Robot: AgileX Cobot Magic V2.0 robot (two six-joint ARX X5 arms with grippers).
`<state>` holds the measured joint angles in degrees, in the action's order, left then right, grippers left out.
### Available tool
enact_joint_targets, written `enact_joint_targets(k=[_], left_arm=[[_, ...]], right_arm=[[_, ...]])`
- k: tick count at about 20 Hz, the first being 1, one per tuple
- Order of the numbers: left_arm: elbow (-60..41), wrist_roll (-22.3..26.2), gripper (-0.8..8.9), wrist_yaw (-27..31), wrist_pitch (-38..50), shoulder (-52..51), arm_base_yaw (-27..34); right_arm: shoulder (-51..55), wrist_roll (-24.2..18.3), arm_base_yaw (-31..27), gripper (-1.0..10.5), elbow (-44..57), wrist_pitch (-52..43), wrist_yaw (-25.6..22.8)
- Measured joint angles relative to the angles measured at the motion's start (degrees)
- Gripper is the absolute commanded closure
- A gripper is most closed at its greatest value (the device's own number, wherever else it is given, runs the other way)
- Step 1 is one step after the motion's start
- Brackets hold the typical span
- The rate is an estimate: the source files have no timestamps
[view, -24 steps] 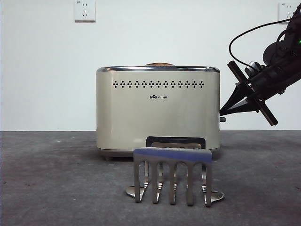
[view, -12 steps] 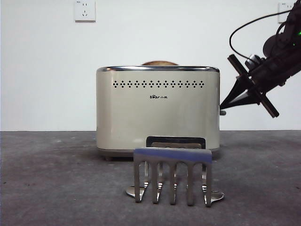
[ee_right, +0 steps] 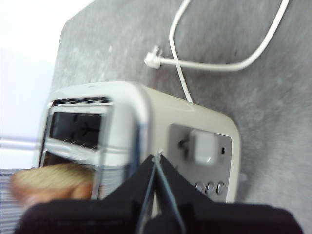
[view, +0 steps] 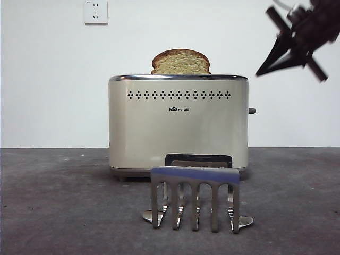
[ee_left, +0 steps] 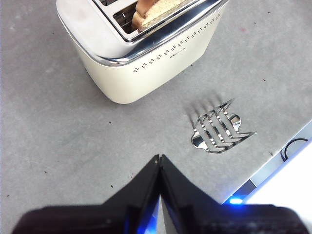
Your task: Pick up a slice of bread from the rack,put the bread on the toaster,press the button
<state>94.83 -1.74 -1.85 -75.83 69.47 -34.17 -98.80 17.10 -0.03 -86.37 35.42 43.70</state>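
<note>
Wholemeal slice of bread (view: 180, 62): 1, in toaster (view: 178, 125).

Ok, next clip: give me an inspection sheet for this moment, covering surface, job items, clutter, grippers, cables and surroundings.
Surface: grey table, lightly speckled.
Job items: bread standing in the toaster slot, top half showing; rack without bread, in front of the toaster; button at the toaster's end, now up.
Clutter: nothing seen.
Grippers: right gripper jaws shut, above and beside the button end; left gripper jaws shut, high over the table.
Cables: white power cord with loose plug; dark cable off the table edge.
Surroundings: white wall, socket.
</note>
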Motion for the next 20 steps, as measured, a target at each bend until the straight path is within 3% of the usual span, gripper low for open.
enact_joint_targets(k=[6,11,15,20], left_arm=[[0.0,0.0,8.22,0.2,0.0,0.0,0.0],[0.0,0.2,8.22,0.2,0.0,0.0,0.0],[0.0,0.2,8.22,0.2,0.0,0.0,0.0],[0.0,0.2,8.22,0.2,0.0,0.0,0.0]], right_arm=[[13.8,-4.7,0.0,9.5,0.0,10.8,-9.6],[28.2,-7.9,0.0,9.5,0.0,18.8,-24.1],[37.5,-8.3,0.0,9.5,0.0,23.5,-38.3],[38.9,-8.6,0.0,9.5,0.0,28.9,-45.7]])
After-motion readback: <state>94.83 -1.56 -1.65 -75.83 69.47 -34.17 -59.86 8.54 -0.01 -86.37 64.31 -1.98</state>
